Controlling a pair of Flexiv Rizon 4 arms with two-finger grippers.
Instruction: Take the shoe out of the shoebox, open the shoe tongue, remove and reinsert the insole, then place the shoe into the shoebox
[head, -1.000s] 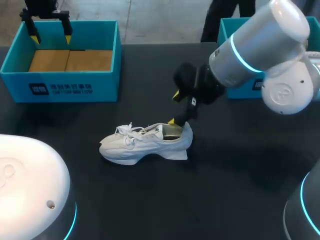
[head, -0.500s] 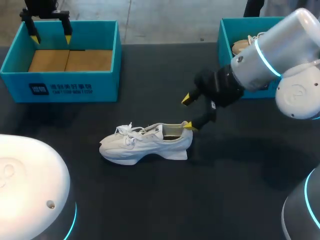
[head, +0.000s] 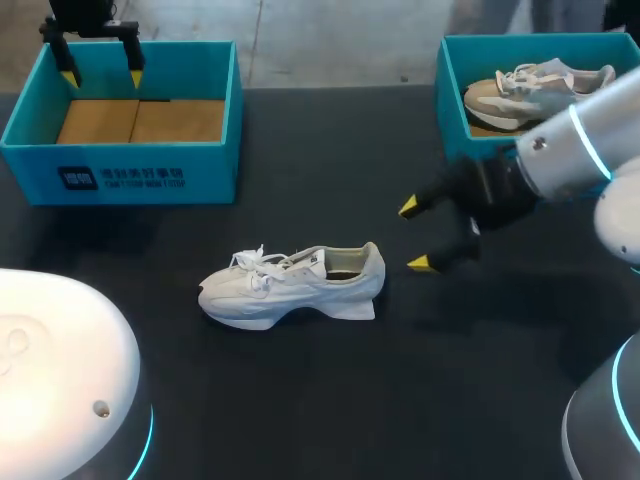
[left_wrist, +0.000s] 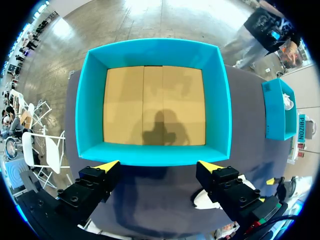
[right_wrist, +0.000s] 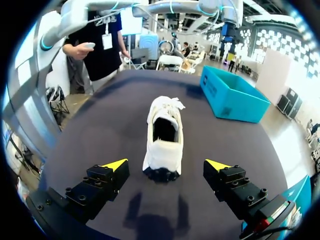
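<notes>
Though right pincer (head: 414, 235) spread near shoe (head: 292, 285), insole indiscernible inside.

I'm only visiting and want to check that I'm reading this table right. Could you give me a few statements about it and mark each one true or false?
1. The white shoe lies on the table, outside both boxes. True.
2. The right gripper is clamped on the white shoe's heel. False: it is open and apart from the shoe, just off its heel end.
3. The left shoebox holds a shoe. False: only its cardboard floor shows inside.
4. The right shoebox holds a second shoe. True.
5. The left gripper hangs open over the left shoebox. True.
</notes>
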